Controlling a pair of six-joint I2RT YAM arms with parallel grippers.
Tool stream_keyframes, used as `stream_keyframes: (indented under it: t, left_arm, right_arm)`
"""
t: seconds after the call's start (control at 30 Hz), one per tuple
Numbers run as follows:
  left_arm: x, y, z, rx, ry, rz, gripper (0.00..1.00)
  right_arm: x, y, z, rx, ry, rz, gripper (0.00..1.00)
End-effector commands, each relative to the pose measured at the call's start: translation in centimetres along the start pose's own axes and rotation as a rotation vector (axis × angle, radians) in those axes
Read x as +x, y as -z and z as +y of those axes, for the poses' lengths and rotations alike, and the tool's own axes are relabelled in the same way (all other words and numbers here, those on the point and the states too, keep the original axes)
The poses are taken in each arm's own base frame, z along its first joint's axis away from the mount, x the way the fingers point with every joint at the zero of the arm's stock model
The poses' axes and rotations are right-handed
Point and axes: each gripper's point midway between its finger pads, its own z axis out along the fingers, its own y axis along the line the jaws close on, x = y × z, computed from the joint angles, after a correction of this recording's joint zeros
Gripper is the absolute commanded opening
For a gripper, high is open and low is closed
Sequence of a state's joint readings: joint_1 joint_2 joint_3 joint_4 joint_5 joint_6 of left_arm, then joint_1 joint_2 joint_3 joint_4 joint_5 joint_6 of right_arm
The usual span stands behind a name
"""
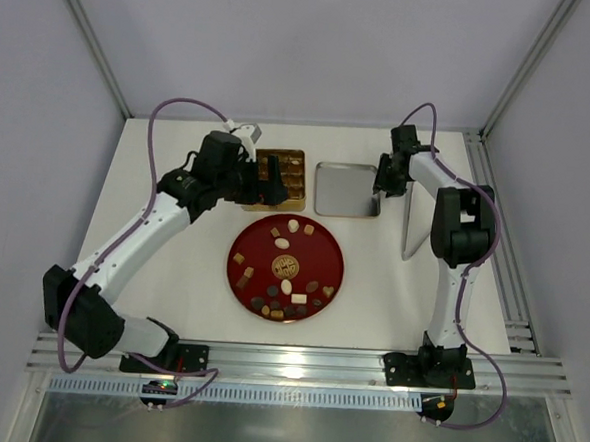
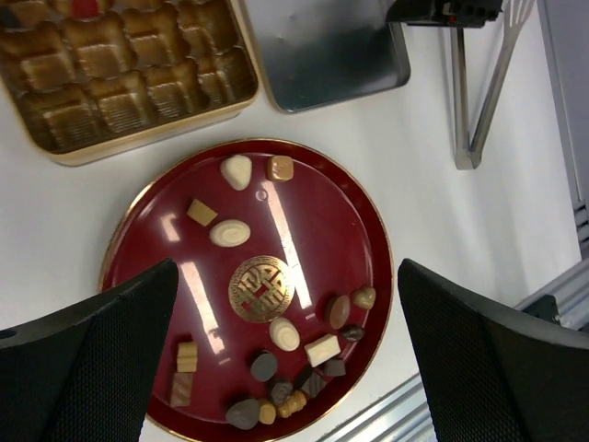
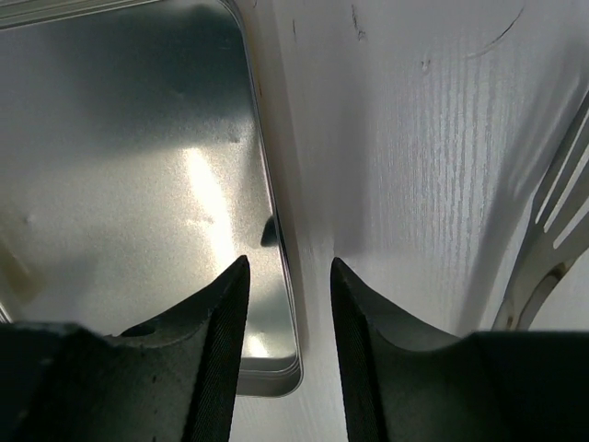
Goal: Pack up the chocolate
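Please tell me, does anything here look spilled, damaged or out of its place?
Nothing stands out. The loose chocolate pieces all lie on the round red plate, none on the white table. The gold square box and the silver metal lid sit flat, side by side.

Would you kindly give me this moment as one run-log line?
left gripper open over red plate | chocolate on plate | right gripper astride metal lid edge

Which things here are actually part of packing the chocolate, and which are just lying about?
Job:
- chocolates
- red plate they sit on
- gold box with compartments
- metal lid, probably the box's

Lying about:
- tongs on the table right of the lid, nothing touching them
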State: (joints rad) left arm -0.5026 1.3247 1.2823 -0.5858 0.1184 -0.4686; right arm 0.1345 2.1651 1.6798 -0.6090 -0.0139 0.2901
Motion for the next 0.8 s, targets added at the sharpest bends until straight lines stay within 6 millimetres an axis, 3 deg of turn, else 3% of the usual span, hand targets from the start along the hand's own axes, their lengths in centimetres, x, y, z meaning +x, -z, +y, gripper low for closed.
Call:
stream_keyframes:
  t: [0.0, 0.3, 0.43, 0.63, 0.77]
  left_arm:
    - [-2.6, -2.1, -4.0, 0.185, 0.027, -0.024, 1.0]
    - [-4.0, -7.9, -5.5, 0.254, 0.064, 0.038, 0.97]
    - [-3.5, -10.7, -5.3, 0.254, 0.082, 0.083, 0.96]
    - [-3.6, -12.6, -5.3, 0.255, 0.092, 0.099, 0.96]
    - [-3.6, -13.7, -5.2, 0.255, 0.094, 0.109, 0.96]
  right_arm:
    - [-2.2, 0.4, 1.0, -0.033, 0.008, -0.056, 0.42]
    - [-1.3, -1.4, 1.3, -0.046, 0.0, -0.016, 0.31]
    - [-1.2, -1.8, 1.2, -0.047, 0.0, -0.005, 0.25]
    - [-1.4, -1.2, 1.4, -0.06, 0.011, -0.005, 0.04]
    - [-1.9, 0.0, 1.5, -0.112, -0.017, -0.025, 0.04]
